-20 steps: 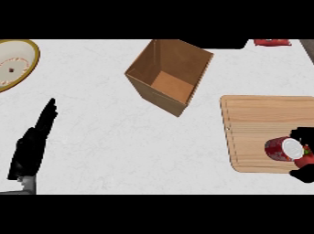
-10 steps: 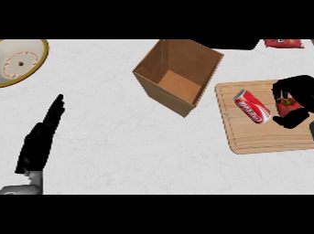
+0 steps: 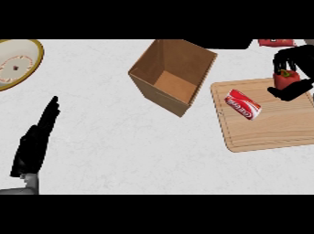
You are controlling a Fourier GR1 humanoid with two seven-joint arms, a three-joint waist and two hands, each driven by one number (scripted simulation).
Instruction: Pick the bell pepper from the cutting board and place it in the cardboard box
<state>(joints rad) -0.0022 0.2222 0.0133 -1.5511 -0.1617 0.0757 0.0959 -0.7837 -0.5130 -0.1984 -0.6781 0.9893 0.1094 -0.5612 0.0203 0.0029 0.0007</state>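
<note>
Item 1, bell pepper (image 3: 285,78): I have my right hand (image 3: 301,68) curled round it over the far right of the cutting board (image 3: 274,130), presumably for the carry left to the open cardboard box (image 3: 173,75). Item 2, red can (image 3: 243,104), lying on the board; its white script is the Coca-Cola logo. My left hand (image 3: 36,139) rests flat, fingers straight together, below the plate (image 3: 10,64).
</note>
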